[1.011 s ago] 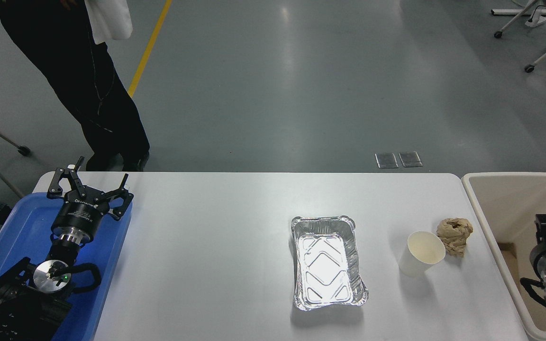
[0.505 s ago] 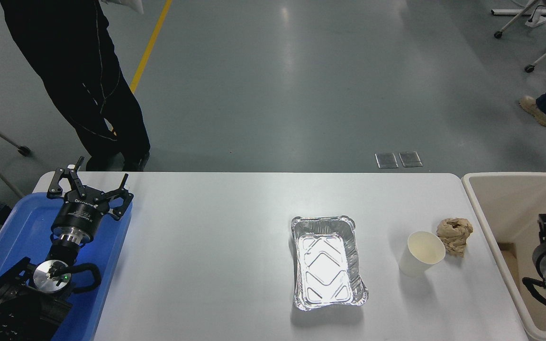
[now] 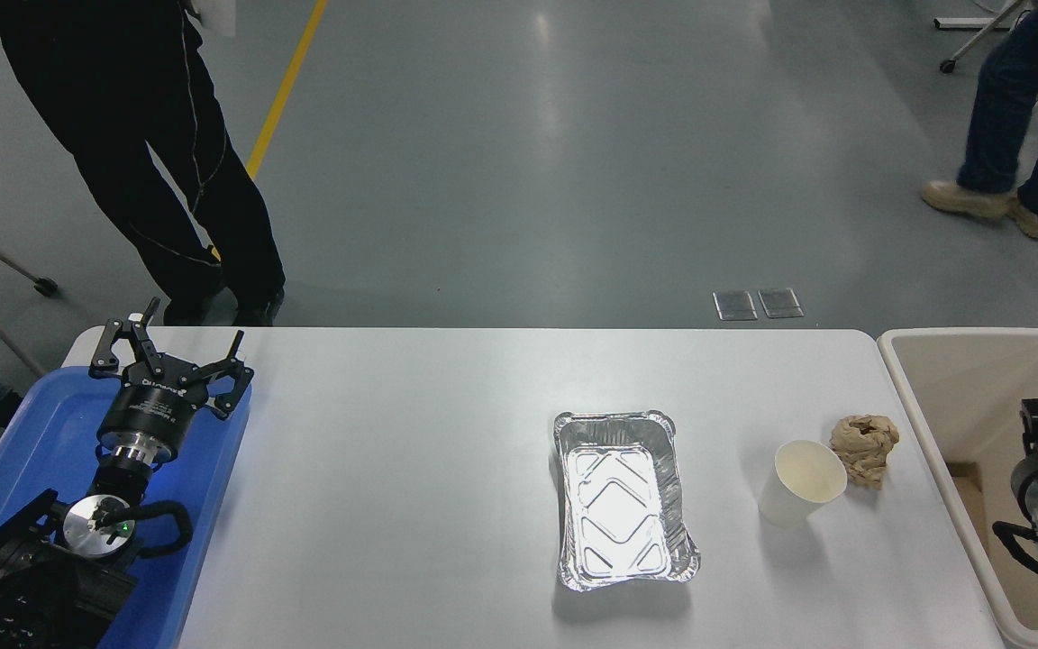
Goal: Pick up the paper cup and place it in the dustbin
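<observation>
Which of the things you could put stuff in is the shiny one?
The silver foil tray in the middle of the table. The white paper cup, beige plastic dustbin and blue plastic tray are dull.

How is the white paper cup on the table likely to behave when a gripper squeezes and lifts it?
The paper cup looks thin-walled and shows only a cream inside, so it is probably very light and would dent under a firm squeeze. It stands upright on its narrower base, so a sideways nudge could tip it. Once on its side, its tapered round body would likely roll in a curve.
</observation>
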